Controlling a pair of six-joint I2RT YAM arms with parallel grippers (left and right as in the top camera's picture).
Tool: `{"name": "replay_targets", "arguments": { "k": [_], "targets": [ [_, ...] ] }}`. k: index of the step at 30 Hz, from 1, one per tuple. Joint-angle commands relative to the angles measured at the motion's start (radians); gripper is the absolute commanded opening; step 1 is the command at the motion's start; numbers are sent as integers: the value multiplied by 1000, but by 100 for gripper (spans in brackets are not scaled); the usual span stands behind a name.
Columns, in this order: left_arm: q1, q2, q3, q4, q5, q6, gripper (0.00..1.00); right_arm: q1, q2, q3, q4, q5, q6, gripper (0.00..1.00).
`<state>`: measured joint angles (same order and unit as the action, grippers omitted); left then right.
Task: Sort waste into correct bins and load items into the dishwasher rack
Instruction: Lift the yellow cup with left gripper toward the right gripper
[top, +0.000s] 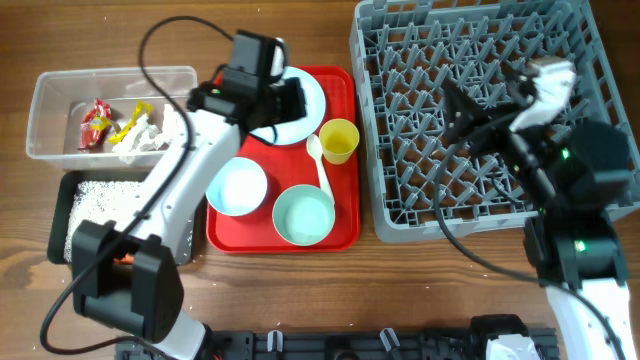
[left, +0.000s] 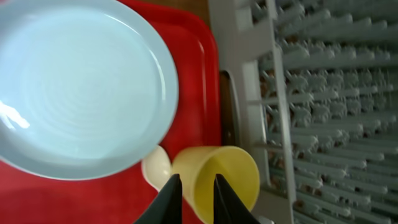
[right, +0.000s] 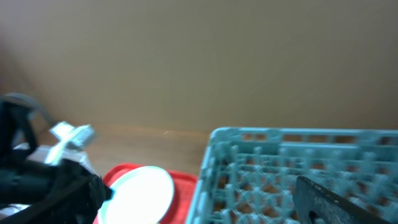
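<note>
On the red tray (top: 230, 238), the yellow cup (left: 217, 177) stands just past my left gripper (left: 196, 180), on the rack (top: 366, 120) side, fingers (left: 168, 202) a slit apart, grip on its rim I cannot tell; right gripper (top: 462, 115), wide open, empty, hangs farther off.

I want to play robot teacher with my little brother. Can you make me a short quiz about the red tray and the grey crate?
1. True or false: the yellow cup stands in the grey rack.
2. Pick one. The right pincer hangs over: A the grey rack, B the red tray, C the yellow cup.
3. How many pale-blue bowls sit on the red tray?

Key
1. False: it stands on the red tray.
2. A.
3. Two.
</note>
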<state>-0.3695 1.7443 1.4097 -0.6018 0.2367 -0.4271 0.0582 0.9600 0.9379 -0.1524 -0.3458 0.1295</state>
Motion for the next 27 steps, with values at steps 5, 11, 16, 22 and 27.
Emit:
{"name": "replay_targets", "arguments": {
  "k": [5,11,16,22,27],
  "targets": [
    [-61,109,10,8,29,-7,25,4,175,18,-51,-145,106,99],
    [-63,164,10,-32,29,-7,25,4,255,18,-103,-144,80,100],
    [-89,170,9,-51,28,-6,25,4,299,18,-116,-102,80,100],
    [-118,171,8,-59,-26,-7,25,4,340,18,-159,-88,83,100],
    [-118,185,-20,-60,-44,-10,24,4,344,18,-159,-88,80,100]
  ]
}}
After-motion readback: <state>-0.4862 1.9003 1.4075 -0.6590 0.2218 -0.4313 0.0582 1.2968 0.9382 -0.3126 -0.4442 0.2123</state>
